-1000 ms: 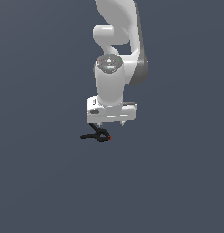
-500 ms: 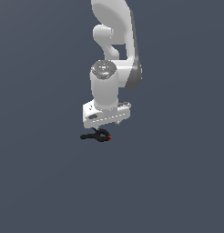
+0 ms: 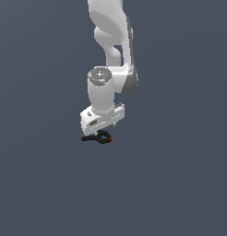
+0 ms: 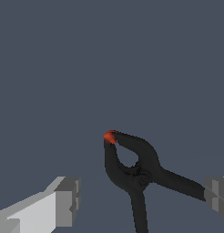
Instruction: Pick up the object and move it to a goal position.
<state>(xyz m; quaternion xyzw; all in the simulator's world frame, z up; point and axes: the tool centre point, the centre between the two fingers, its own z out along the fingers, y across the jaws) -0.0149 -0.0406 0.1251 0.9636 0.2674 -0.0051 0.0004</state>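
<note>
Spring clamp [image 4: 134, 170] sits flat on the plain grey surface [image 3: 41, 184], right under the Panda's gripper [image 3: 102, 128], its orange-red tip [image 4: 109, 137] pointing toward the exterior view's right and its two thin handles splaying the other way. The wrist view shows the pincer spread wide: one grey finger pad [image 4: 68, 200] on one side of the clamp, the other finger [image 4: 217, 195] on the far side, touching or just beside one handle. Nothing is gripped yet. This looks like the tail end of the approach, the pre-grasp. The next move probably calls for a final small descent and a squeeze across the rounded black body. Closing on a thin handle alone risks the clamp pivoting or slipping free. No goal marker shows in either view.
</note>
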